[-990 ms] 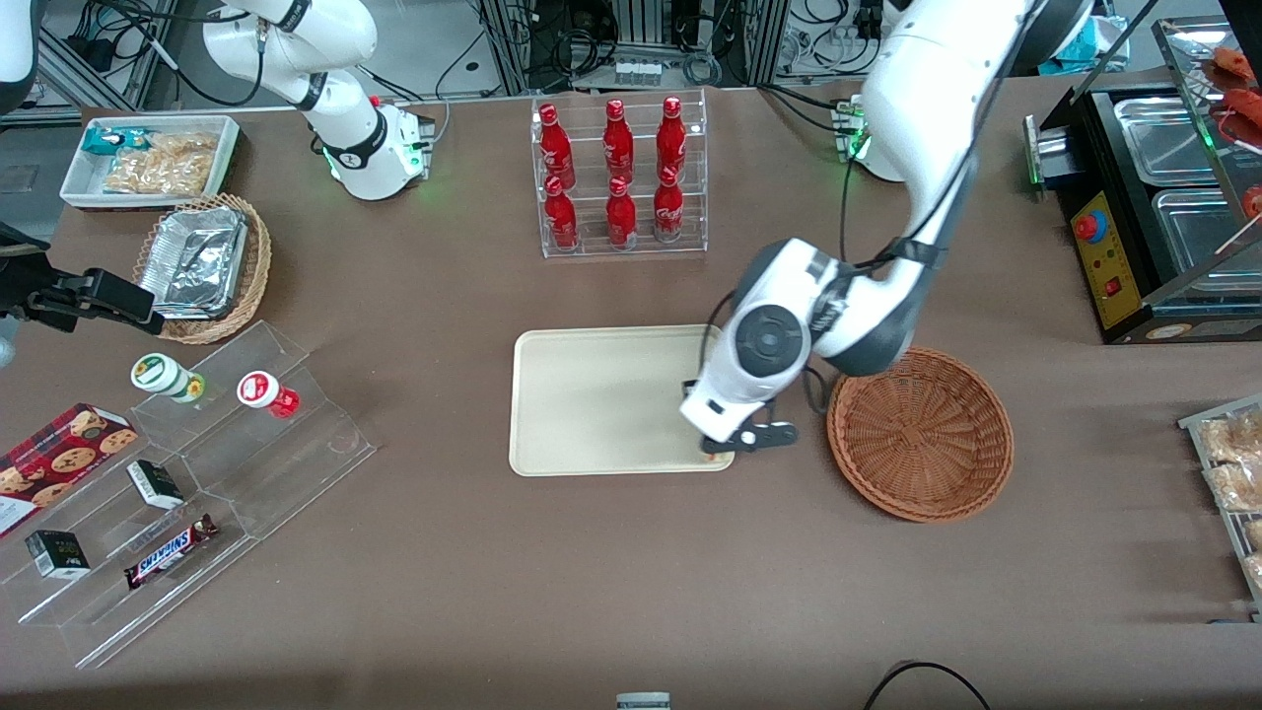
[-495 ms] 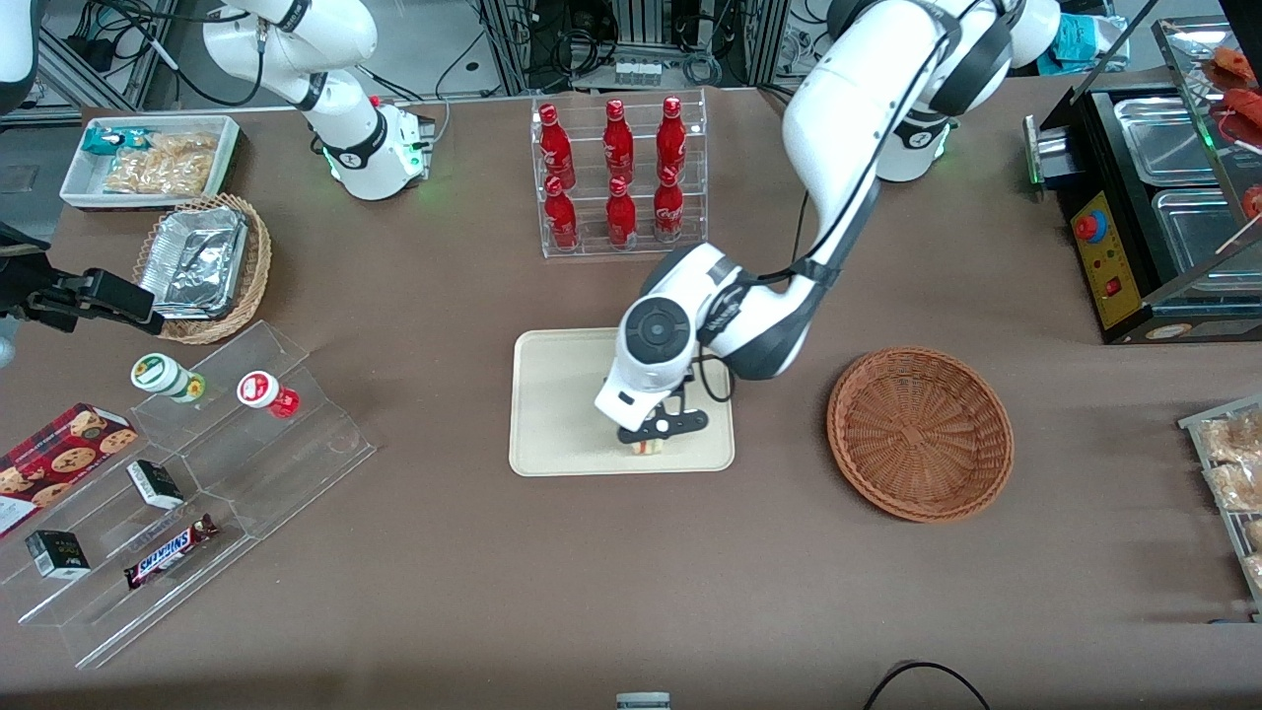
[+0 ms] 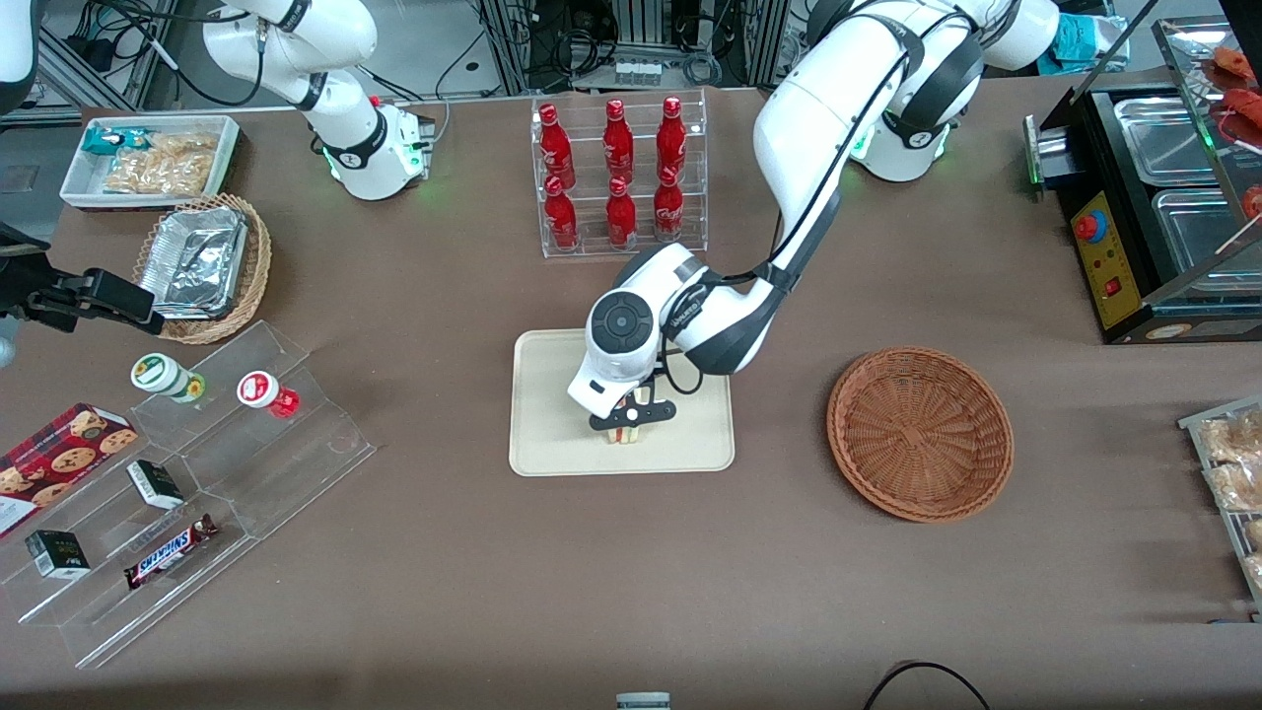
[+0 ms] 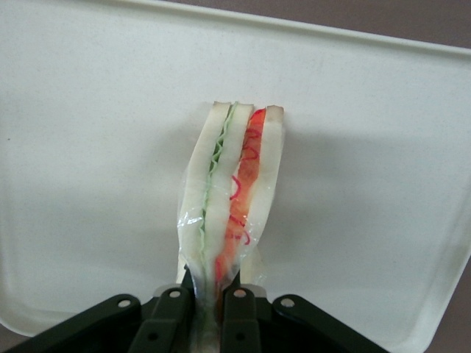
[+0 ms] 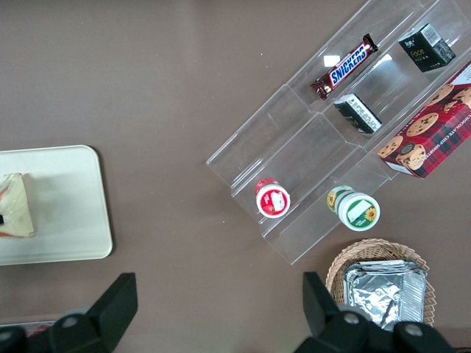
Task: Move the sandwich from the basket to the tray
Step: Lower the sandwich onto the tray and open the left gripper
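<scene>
My left gripper (image 3: 629, 419) is over the cream-beige tray (image 3: 552, 414), shut on the sandwich (image 3: 625, 435). In the left wrist view the sandwich (image 4: 232, 198) is a wrapped wedge of white bread with green and red filling, pinched at its end between the black fingers (image 4: 169, 323) of the gripper (image 4: 207, 305), with the tray (image 4: 96, 147) right beneath it. The sandwich also shows in the right wrist view (image 5: 16, 206), on or just above the tray (image 5: 70, 213). The reddish-brown wicker basket (image 3: 920, 432) stands empty beside the tray, toward the working arm's end.
A clear rack of red bottles (image 3: 619, 176) stands farther from the camera than the tray. A clear stepped shelf (image 3: 187, 483) with snacks, a tan basket of foil trays (image 3: 202, 264) and a white bin (image 3: 148, 158) lie toward the parked arm's end. A black appliance (image 3: 1144, 197) stands toward the working arm's end.
My left gripper has carried the sandwich from the tray's edge nearest the basket to over the tray's middle, moving toward the parked arm's end.
</scene>
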Robot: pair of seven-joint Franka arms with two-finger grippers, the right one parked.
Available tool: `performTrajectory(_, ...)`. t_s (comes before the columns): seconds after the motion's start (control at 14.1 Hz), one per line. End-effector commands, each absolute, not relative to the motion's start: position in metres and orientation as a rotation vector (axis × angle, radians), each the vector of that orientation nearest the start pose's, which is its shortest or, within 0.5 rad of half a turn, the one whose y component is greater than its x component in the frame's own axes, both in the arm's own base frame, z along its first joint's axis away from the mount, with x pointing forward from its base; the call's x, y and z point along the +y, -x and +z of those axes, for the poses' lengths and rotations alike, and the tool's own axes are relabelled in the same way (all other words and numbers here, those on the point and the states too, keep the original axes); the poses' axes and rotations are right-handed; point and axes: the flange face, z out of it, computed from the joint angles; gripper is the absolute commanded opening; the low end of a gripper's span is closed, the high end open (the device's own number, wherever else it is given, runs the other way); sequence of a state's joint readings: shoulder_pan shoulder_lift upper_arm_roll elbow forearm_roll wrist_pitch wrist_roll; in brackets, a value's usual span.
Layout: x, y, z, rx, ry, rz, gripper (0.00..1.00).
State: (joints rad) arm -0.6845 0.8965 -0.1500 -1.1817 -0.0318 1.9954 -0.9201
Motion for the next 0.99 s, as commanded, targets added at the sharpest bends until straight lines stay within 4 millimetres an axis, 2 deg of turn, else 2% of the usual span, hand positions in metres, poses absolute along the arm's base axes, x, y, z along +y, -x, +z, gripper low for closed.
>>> performTrajectory(0.0, -0.54, -0.535, 0.249, -0.253, 3.179, 0.232, 1.0)
performTrajectory(0.14, -0.543, -0.533, 0.266, -0.259, 3.185, 0.207, 1.0)
performTrajectory(0.28, -0.533, -0.54, 0.298, -0.267, 3.184, 0.172, 1.0)
performTrajectory(0.42, -0.491, -0.559, 0.336, -0.303, 3.086, 0.184, 1.0)
performTrajectory(0.57, -0.465, -0.563, 0.36, -0.37, 3.021, 0.22, 1.0)
performTrajectory(0.64, -0.436, -0.579, 0.362, -0.431, 2.996, 0.24, 1.0)
performTrajectory(0.78, -0.392, -0.585, 0.368, -0.477, 2.965, 0.267, 1.0)
performTrajectory(0.85, -0.363, -0.593, 0.371, -0.528, 2.951, 0.278, 1.0)
performTrajectory(0.92, -0.341, -0.599, 0.375, -0.51, 2.954, 0.296, 1.0)
